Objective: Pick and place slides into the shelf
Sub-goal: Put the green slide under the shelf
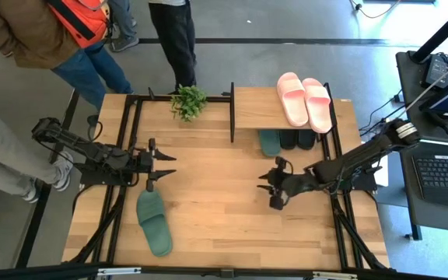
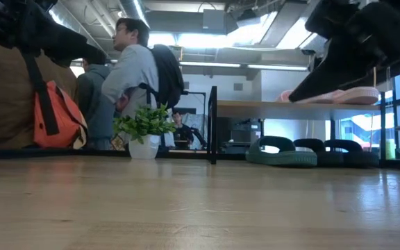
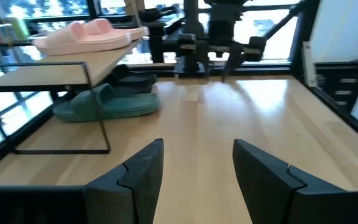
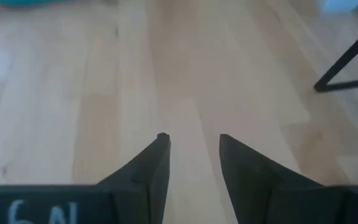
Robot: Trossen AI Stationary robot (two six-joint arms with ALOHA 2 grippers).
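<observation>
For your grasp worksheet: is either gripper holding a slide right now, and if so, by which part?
Nothing is held. The left gripper and right gripper both stand open over bare table; the loose green slide lies untouched.

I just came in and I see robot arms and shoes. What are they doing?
Two robot arms are putting slides onto a little wooden shelf. The pink pair already sits on the top plank, and a green slide and the black ones are on the level underneath. One green slide is left lying on the table, close to the left gripper. The left gripper and the right gripper are both open and empty, hovering above the table. Some people stand behind the table.
</observation>
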